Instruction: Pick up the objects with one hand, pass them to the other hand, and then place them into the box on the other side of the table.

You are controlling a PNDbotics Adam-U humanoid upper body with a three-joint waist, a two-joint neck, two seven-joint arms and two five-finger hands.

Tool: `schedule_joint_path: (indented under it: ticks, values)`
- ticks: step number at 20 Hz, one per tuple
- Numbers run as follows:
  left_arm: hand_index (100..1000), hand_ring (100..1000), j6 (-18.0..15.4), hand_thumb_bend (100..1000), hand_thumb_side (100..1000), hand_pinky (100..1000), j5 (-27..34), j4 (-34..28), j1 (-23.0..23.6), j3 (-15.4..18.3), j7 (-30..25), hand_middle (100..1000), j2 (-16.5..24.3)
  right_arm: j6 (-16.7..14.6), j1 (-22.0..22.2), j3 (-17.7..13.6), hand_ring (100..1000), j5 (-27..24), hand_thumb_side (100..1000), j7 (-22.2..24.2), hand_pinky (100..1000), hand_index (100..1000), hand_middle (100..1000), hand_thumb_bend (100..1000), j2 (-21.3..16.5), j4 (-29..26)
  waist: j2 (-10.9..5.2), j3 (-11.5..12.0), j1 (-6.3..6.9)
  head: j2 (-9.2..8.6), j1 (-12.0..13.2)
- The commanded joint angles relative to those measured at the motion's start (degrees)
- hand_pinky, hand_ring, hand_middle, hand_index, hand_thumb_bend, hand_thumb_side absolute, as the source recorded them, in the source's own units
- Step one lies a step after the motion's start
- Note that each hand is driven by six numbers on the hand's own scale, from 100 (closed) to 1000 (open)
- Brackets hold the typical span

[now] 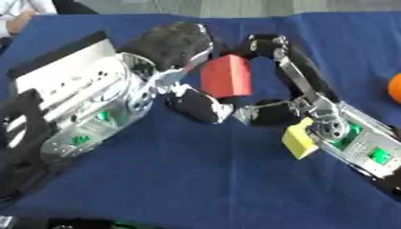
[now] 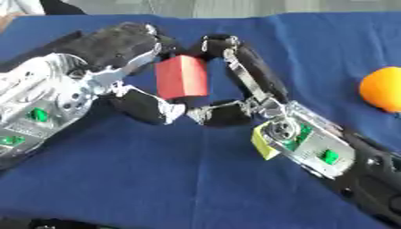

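A red block (image 1: 225,77) hangs above the blue table (image 1: 196,179) at the middle, caught between both hands. My left hand (image 1: 168,44) comes in from the left. Its dark fingers curl over the block's top left corner and its thumb (image 1: 196,106) sits under the lower left edge. My right hand (image 2: 254,76) reaches in from the right. Its long fingers bend round the block's right side to the top right corner, and its thumb (image 2: 223,114) lies below, tip to tip with the left thumb.
An orange ball (image 2: 382,88) lies on the cloth at the right edge. A yellow block-shaped thing (image 1: 297,139) lies on the table below my right wrist. The left forearm covers much of the table's left half.
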Motion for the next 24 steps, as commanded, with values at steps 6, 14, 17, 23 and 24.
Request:
schedule_joint_path:
  ticks: [6, 14, 17, 23, 24]
  values:
    - [516, 620, 3.4, 100, 251, 769, 2.6, -0.8, -0.9, 0.4, -0.1, 437, 1.1, 0.3, -0.7, 0.1, 581, 1.4, 100, -0.1, 656, 662, 493, 414, -0.2, -2.0, -0.03, 0.0, 0.48, -0.08, 0.2]
    - [474, 601, 2.1, 100, 253, 748, 2.0, 0.3, -0.9, 0.1, -1.6, 417, 1.0, 1.9, -0.4, 0.0, 634, 3.2, 100, -1.9, 683, 721, 552, 562, -0.5, -2.0, -0.19, -0.1, 0.53, -0.08, 0.1]
    - [462, 596, 1.7, 100, 257, 744, 1.1, 0.8, -0.8, 0.1, -2.4, 408, 1.0, 4.1, -0.1, 0.0, 659, 4.5, 119, -2.5, 694, 743, 576, 612, -0.7, -2.0, -0.31, -0.2, 0.56, -0.08, 0.0]
    - [452, 592, 0.8, 100, 263, 741, -0.8, 1.2, -0.8, 0.3, -4.1, 400, 1.5, 8.5, 0.5, -0.5, 679, 6.8, 169, -4.4, 699, 760, 596, 615, -1.1, -2.0, -0.67, -0.2, 0.59, -0.08, 0.3]
    - [451, 592, 0.8, 100, 264, 740, -1.1, 1.4, -0.7, 0.4, -4.5, 400, 1.7, 9.0, 0.7, -0.6, 680, 7.1, 165, -5.1, 699, 761, 594, 653, -1.2, -2.0, -0.77, -0.2, 0.60, -0.08, 0.4]
